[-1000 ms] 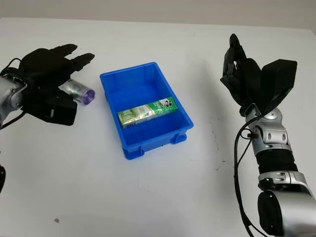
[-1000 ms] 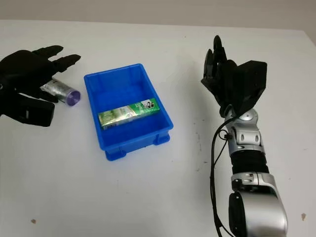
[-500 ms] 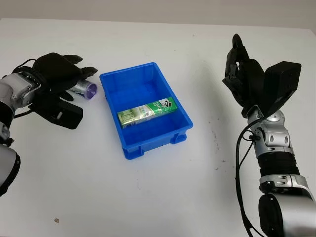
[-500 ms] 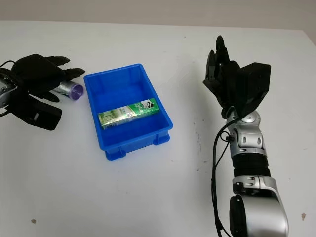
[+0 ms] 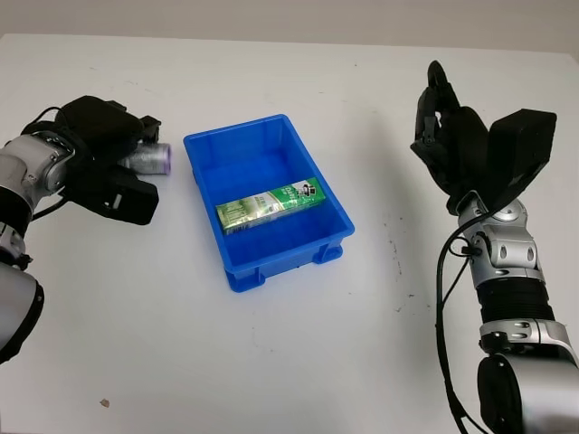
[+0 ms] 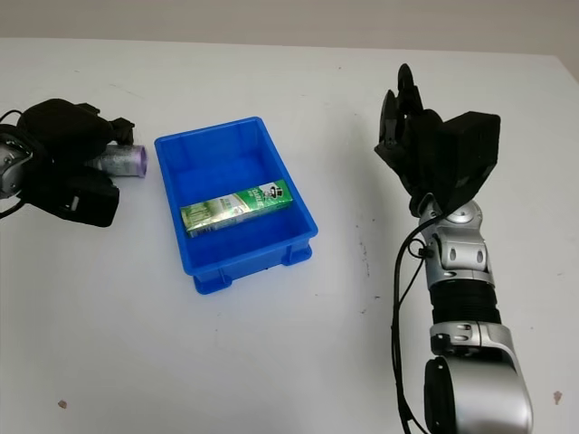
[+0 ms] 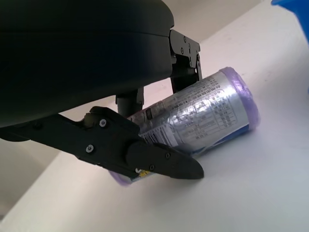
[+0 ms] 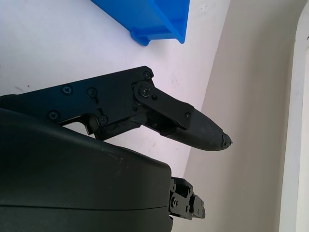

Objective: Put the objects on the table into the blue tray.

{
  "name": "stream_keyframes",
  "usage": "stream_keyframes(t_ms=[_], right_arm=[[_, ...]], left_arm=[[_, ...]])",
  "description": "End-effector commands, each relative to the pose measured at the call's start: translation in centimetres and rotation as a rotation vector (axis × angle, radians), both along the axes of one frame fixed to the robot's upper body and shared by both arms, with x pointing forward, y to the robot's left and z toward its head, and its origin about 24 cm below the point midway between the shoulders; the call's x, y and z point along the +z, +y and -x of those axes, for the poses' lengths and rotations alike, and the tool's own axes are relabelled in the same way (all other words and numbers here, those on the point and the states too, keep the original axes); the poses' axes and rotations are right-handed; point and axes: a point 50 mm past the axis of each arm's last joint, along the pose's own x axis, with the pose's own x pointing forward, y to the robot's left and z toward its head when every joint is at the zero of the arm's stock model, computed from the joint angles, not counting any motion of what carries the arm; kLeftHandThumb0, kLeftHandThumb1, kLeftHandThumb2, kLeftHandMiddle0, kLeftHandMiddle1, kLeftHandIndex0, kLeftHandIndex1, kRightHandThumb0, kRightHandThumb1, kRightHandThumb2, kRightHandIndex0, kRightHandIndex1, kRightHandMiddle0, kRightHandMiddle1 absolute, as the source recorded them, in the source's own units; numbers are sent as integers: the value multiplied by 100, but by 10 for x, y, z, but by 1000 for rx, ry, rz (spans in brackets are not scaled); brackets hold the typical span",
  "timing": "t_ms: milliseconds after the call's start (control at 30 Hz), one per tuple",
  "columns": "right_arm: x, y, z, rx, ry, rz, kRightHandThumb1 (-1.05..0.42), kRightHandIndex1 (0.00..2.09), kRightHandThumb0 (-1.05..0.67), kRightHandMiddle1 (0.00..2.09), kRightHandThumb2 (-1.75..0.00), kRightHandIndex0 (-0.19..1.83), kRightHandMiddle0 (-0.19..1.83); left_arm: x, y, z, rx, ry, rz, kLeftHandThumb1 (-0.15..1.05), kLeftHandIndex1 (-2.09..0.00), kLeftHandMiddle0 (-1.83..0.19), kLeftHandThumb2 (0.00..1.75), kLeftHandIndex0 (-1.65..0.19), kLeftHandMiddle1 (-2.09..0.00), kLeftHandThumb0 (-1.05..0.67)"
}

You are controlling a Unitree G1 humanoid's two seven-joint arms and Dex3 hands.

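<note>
The left hand [image 5: 95, 149] has its fingers clamped round the can [image 7: 203, 113] lying just left of the tray [image 5: 204, 154] (carton [image 5: 270, 204] already inside), ready to lift, while the right hand [image 5: 452, 136] hangs open, clear.

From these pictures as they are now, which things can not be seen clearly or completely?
- Silver can: in the eye views the left hand covers its left end. Its print is too small to read.
- Green carton in the blue tray: its label text is too small.
- Right hand, raised over the table: open; in the right wrist view the shell hides most fingers.
</note>
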Motion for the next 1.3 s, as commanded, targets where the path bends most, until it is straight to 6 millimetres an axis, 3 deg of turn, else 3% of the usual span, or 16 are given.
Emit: stream_keyframes(t_ms=[0, 100, 167, 267, 333, 467, 733, 900, 1067, 1200, 1267], right_arm=[[6, -3, 2, -2, -16, 0, -105, 0, -60, 0, -85, -19, -19], [8, -3, 1, 0, -13, -2, -105, 0, -59, 0, -84, -19, -19], [8, -2, 1, 6, -15, -7, -105, 0, -59, 0, -84, -19, -19], [8, -2, 1, 10, -15, -5, -105, 0, -59, 0, -84, -19, -19], [8, -1, 1, 14, -18, -11, -105, 0, -56, 0, -85, -19, -19], [7, 2, 1, 11, -13, -32, -105, 0, -54, 0, -85, -19, -19], [4, 7, -1, 13, -34, -34, -105, 0, -54, 0, -86, -19, -19], [3, 7, -1, 12, -18, -29, -105, 0, -54, 0, -87, -19, -19], [2, 8, -1, 16, -9, -21, -105, 0, -56, 0, -87, -19, -19], [2, 8, -1, 11, -6, -26, -105, 0, -57, 0, -86, -19, -19], [1, 9, -1, 9, -5, -22, -105, 0, -56, 0, -86, -19, -19]], left_arm=[[-20, -7, 2, -43, 16, -3, 105, -209, -79, 47, -20, -209, -50], [-16, -7, 2, -47, -19, 47, 105, -209, -82, 52, -6, -209, -45], [-10, -7, 1, -32, -33, 103, 105, -209, -82, 51, -9, -209, -43], [4, -6, 0, -22, -104, 201, 105, -209, -65, 51, -10, -209, -45], [15, -4, 1, -49, -190, 258, 105, -209, -67, 52, -18, -209, -45], [42, -1, 6, -88, -364, 400, 105, -209, -79, 51, -26, -209, -46], [103, -5, 26, -191, -629, 570, 105, -209, -69, 48, -22, -209, -41], [124, -26, 43, -278, -660, 632, 105, -209, -69, 49, -25, -209, -42], [132, -42, 56, -342, -679, 610, 105, -209, -85, 51, -34, -209, -44], [134, -63, 63, -415, -596, 650, 105, -209, -99, 50, -41, -209, -48], [132, -73, 65, -433, -536, 664, 105, -209, -100, 51, -35, -209, -49]])
